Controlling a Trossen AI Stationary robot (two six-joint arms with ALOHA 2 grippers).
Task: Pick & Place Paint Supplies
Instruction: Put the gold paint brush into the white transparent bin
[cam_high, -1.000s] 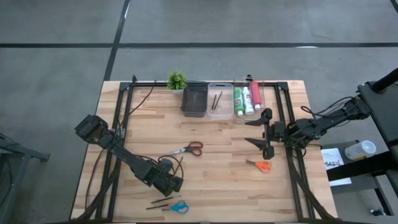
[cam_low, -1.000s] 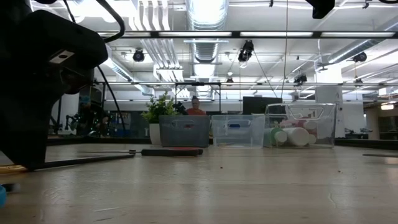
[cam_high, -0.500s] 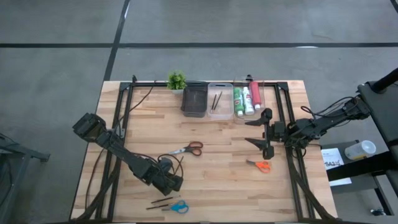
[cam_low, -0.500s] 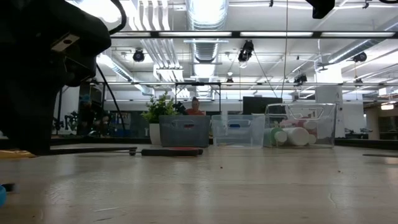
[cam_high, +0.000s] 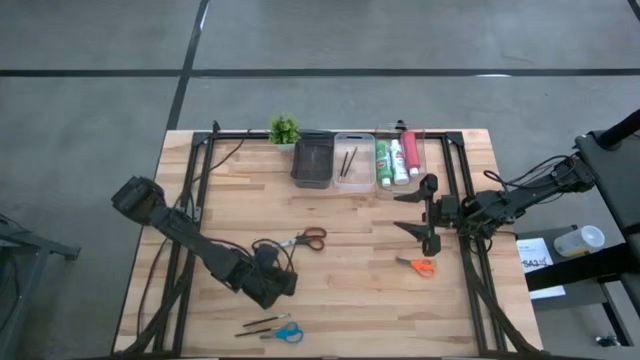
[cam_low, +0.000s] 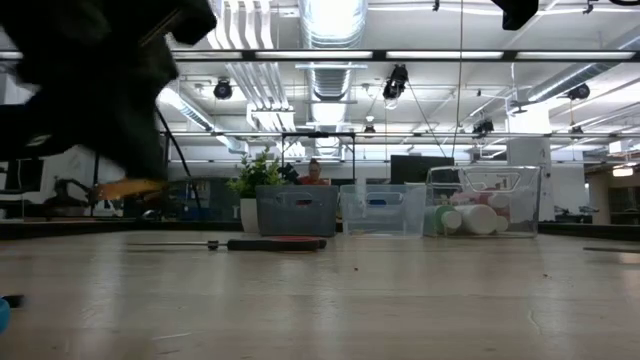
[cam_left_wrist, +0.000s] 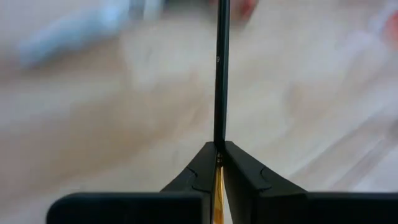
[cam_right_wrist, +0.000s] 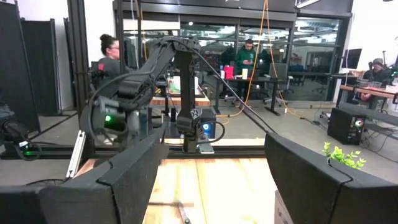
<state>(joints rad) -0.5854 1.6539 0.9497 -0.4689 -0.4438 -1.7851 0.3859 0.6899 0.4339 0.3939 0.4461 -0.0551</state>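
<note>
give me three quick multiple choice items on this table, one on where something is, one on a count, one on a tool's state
1. Where do the orange scissors lie?
A. inside the dark bin
B. on the table beside the right tool
C. under the plant

2. How many scissors lie on the table?
A. one
B. three
C. five

3. What is the left tool doing?
A. shut on a thin brush
B. wide open
C. holding a paint tube

Answers: 1 B, the orange scissors lie on the wood by the right tool. 2 B, those plus the red scissors and blue scissors. 3 A, the left tool pinches the thin brush.
</note>
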